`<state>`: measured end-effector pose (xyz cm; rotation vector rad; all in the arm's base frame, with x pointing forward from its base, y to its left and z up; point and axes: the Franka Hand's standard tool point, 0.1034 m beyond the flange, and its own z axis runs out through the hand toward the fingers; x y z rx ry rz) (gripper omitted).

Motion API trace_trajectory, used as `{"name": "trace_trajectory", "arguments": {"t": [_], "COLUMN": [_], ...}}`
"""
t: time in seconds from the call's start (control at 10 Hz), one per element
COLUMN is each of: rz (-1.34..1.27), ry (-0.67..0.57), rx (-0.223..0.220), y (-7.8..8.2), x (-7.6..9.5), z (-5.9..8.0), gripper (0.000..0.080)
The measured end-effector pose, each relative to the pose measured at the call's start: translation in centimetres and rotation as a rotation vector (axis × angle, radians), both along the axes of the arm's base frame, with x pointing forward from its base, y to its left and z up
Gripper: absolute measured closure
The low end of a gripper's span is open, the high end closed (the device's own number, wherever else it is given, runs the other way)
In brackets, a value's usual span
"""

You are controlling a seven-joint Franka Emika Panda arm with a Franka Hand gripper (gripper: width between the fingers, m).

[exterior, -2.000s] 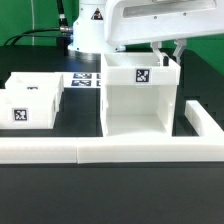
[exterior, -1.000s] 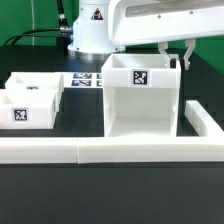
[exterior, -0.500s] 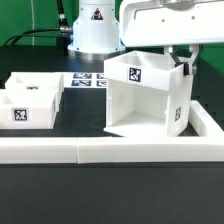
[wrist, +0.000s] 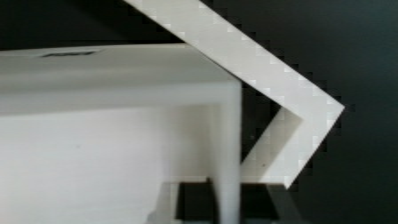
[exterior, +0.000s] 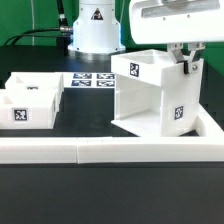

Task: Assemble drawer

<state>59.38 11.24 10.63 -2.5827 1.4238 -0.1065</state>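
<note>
The large white cube-like housing (exterior: 150, 95) stands at the exterior view's right, turned at an angle, with square tags on its front top band and side wall. My gripper (exterior: 186, 66) is shut on the housing's side wall near its top edge. In the wrist view the thin white wall (wrist: 228, 150) runs between my two dark fingers (wrist: 192, 203). Two small white trays (exterior: 30, 97) with tags sit at the exterior view's left, apart from the housing.
Long low white border bars (exterior: 90, 150) run along the front and the exterior view's right (exterior: 212, 122). The marker board (exterior: 92, 80) lies behind, in front of the robot's base (exterior: 95, 30). The white bar also shows in the wrist view (wrist: 267, 80).
The housing has turned and shifted toward the exterior view's right with my gripper on its side wall. Its tagged side wall now faces the camera. The trays have not moved.
</note>
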Motion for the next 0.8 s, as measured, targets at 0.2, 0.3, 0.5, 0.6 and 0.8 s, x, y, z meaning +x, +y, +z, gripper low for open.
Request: {"name": "trace_trajectory", "arguments": {"t": [0.2, 0.3, 0.5, 0.6, 0.8], "rz": [-0.354, -0.413, -0.491, -0.478, -0.479], "ry": [0.068, 0.076, 0.088, 0.086, 0.085], "rx": [0.076, 0.095, 0.114, 0.111, 0.112], "y": [-0.32, -0.40, -0.26, -0.29, -0.35], "x": [-0.71, -0.66, -0.67, -0.67, -0.48], "z": [-0.40, -0.38, -0.37, -0.37, -0.42], "gripper": [0.0752, 0.0752, 0.0752, 0.0752, 0.0752]}}
